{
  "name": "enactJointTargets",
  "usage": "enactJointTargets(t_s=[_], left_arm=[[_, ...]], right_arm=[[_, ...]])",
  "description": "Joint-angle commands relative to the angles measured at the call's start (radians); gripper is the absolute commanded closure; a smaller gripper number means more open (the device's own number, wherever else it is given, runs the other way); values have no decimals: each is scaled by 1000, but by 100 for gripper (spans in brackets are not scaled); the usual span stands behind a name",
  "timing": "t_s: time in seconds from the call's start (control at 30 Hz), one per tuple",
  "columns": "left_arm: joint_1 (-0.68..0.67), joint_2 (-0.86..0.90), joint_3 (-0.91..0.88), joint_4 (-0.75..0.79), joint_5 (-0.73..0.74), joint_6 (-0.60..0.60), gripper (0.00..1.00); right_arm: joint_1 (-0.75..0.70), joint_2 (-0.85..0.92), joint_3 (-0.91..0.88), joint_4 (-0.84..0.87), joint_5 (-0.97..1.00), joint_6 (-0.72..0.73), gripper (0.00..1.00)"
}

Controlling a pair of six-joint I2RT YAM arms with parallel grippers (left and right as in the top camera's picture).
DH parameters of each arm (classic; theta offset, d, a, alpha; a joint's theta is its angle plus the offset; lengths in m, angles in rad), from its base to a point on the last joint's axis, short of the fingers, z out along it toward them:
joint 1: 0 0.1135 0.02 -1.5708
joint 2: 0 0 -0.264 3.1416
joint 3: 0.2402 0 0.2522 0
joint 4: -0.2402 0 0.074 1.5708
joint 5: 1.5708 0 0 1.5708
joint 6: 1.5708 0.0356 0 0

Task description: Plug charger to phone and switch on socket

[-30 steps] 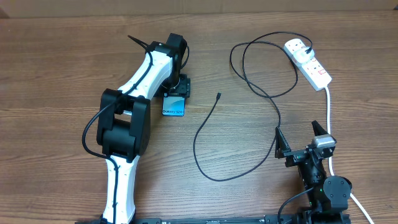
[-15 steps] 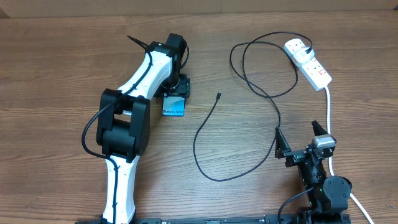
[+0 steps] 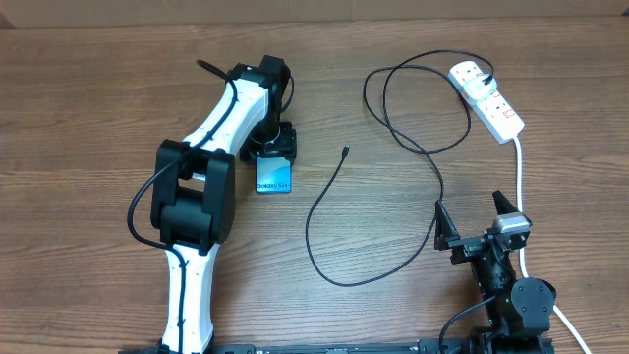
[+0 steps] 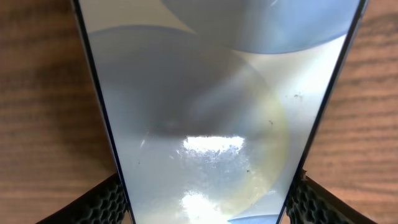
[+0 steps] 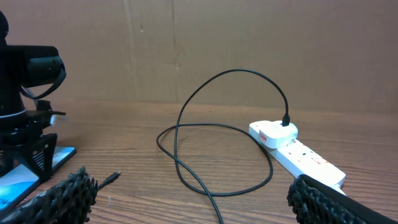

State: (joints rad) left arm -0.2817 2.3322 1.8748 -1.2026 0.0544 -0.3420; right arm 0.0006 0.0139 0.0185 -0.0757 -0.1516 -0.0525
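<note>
The phone lies flat on the wooden table, its blue screen showing below my left gripper. In the left wrist view the phone fills the gap and both black fingers press its long edges, so this gripper is shut on it. The charger cable's small black tip lies free to the right of the phone. The cable loops away to a white plug seated in the socket. My right gripper hovers open and empty near the front right, the cable between its fingers' line of sight.
The socket's thick white cord runs down the right side past my right arm. The black cable makes a wide loop at the back and a long curve across the middle. A cardboard wall stands behind the table.
The left gripper has narrowed on the phone and turned it a little, so the phone now lies straighter and slightly nearer the front. The right arm has not moved.
</note>
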Motion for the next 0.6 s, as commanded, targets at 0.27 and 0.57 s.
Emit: enactJointTargets(t_s=[0.27,0.57], left_arm=[[63,14,214,-214,353,-82,31],[150,15,218,-270,1040,-85,31]], right_arm=[[-4,-11,-10,3,4,-8,0],[-4,-11,-10,3,4,-8,0]])
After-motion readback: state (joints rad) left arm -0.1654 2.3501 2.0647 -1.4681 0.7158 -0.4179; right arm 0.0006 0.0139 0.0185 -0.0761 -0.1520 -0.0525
